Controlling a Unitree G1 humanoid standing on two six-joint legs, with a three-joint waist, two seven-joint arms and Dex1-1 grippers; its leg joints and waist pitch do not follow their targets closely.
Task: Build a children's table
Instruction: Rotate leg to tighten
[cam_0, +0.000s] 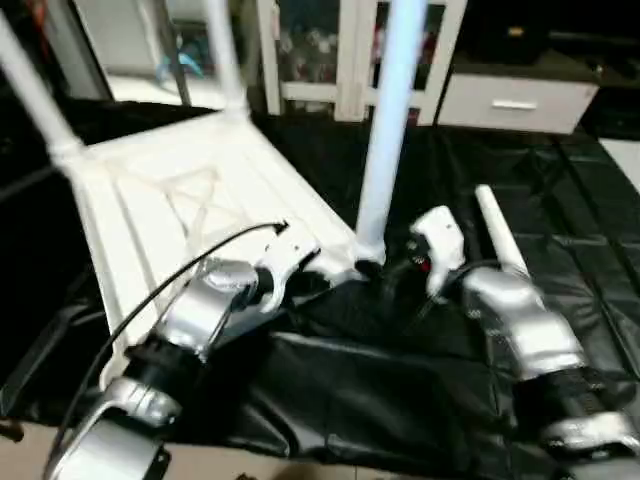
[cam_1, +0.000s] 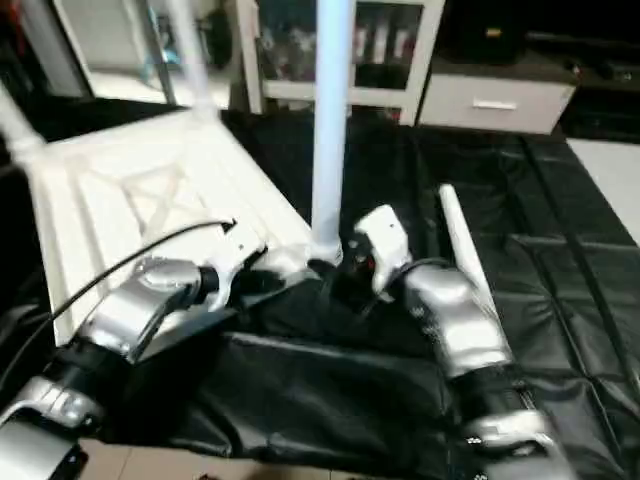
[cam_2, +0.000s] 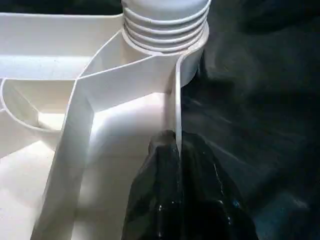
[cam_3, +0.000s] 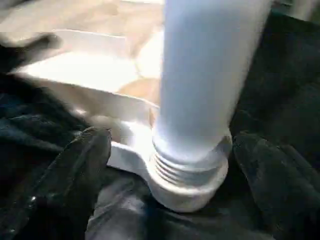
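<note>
My right tool (cam_3: 170, 165), fingers spread, straddles the upright white tapered tube leg (cam_0: 385, 150) in the white plastic tabletop's (cam_0: 190, 200) near-right socket; left tool (cam_2: 178, 185) pinches the rim.

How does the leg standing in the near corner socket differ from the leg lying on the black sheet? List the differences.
1. Pose: the standing leg is upright; the lying leg rests flat on the black sheet.
2. State: the standing leg sits in a corner socket of the tabletop, some thread still showing; the lying leg is joined to nothing.
3. The open right tool flanks the standing leg's base; the lying leg lies beside that arm.

Both are white tubes.
</note>
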